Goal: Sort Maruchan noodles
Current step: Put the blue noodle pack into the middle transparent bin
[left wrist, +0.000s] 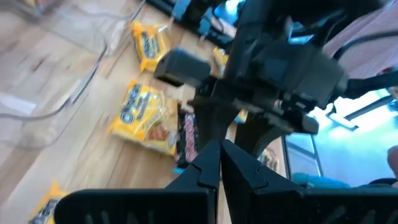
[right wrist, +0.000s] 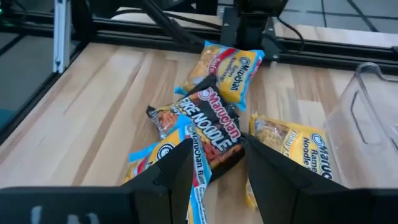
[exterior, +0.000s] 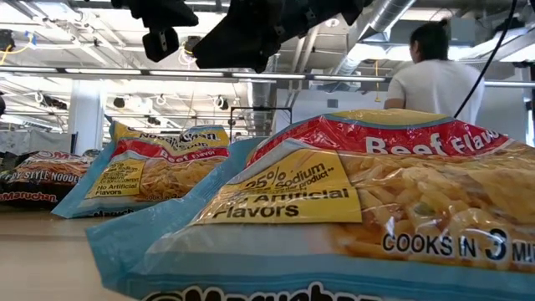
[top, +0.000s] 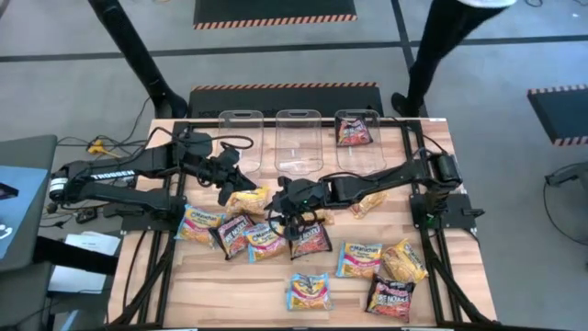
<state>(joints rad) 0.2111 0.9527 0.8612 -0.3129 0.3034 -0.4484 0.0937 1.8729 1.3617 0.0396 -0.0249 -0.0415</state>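
Maruchan noodle packets lie flat and scattered on the wooden table [top: 441,276]: yellow ones [top: 248,199], light blue ones [top: 358,259] and black-red ones [top: 390,299]. One more black-red packet [top: 354,131] lies in the rightmost of three clear bins. My right gripper [top: 287,213] hangs open over the middle pile. In its wrist view its fingers [right wrist: 174,174] stand on either side of a black-red packet [right wrist: 211,130] that lies between two light blue packets. My left gripper [top: 225,193] is shut and holds nothing, above the table just left of a yellow packet [left wrist: 146,115].
Three clear bins [top: 299,138] stand in a row at the far edge. Black frame rails [right wrist: 323,46] run along the table's sides. The two arms are close together over the table's middle. In the low view a person [exterior: 435,75] stands beyond the table.
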